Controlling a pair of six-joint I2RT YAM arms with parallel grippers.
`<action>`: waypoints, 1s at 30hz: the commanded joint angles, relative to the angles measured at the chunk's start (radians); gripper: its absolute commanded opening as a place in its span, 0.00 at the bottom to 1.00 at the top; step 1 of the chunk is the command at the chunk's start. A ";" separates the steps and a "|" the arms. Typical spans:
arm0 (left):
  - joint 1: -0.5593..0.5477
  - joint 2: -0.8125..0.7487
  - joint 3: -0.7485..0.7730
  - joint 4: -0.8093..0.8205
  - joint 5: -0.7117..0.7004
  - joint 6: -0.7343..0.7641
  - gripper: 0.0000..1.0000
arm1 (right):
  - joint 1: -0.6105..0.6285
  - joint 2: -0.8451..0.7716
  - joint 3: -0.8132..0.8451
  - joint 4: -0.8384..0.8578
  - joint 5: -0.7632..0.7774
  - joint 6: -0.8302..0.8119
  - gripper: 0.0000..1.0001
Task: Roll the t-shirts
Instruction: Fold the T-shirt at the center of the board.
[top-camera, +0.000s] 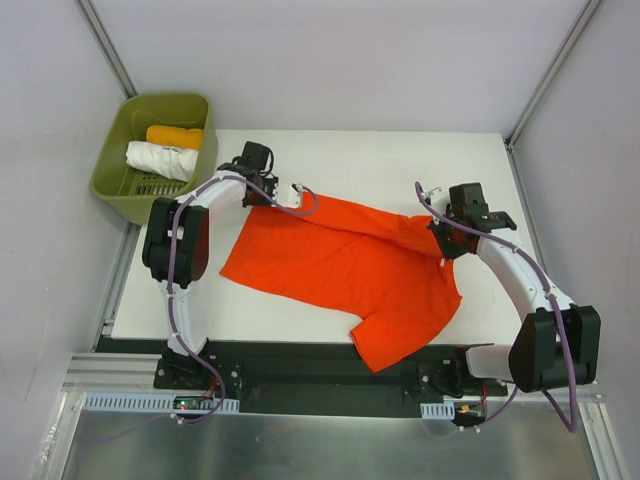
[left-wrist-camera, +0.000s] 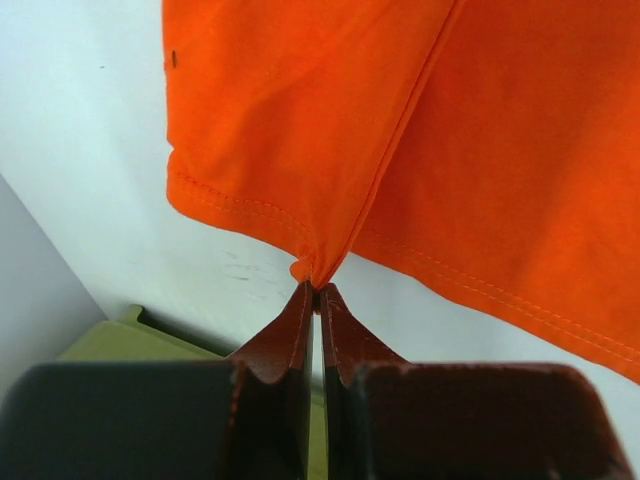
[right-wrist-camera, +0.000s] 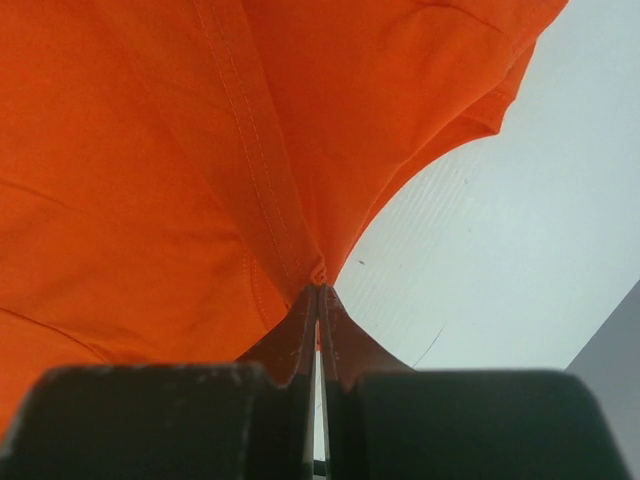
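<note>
A bright red-orange t-shirt (top-camera: 345, 268) lies spread on the white table (top-camera: 380, 160), one sleeve reaching toward the front edge. My left gripper (top-camera: 298, 196) is shut on the shirt's far left corner; in the left wrist view its gripper (left-wrist-camera: 317, 288) pinches a hem corner of the shirt (left-wrist-camera: 420, 130). My right gripper (top-camera: 438, 238) is shut on the shirt's right edge; in the right wrist view its gripper (right-wrist-camera: 318, 288) pinches a seam of the shirt (right-wrist-camera: 150, 170). A rolled white t-shirt (top-camera: 160, 159) and a rolled yellow-orange t-shirt (top-camera: 175, 136) lie in the bin.
An olive-green basket (top-camera: 118, 190) stands off the table's far left corner. Grey walls with metal posts enclose the back and sides. A black rail runs along the table's near edge by the arm bases.
</note>
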 joint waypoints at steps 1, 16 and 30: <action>-0.011 -0.074 -0.038 -0.015 -0.010 -0.034 0.00 | 0.006 -0.050 -0.037 -0.043 0.009 0.013 0.01; -0.012 -0.104 -0.135 -0.015 -0.026 -0.048 0.00 | 0.006 -0.057 -0.080 -0.041 0.006 -0.030 0.01; 0.032 -0.124 -0.087 -0.031 -0.070 -0.152 0.36 | -0.126 0.093 0.115 -0.155 -0.147 -0.054 0.36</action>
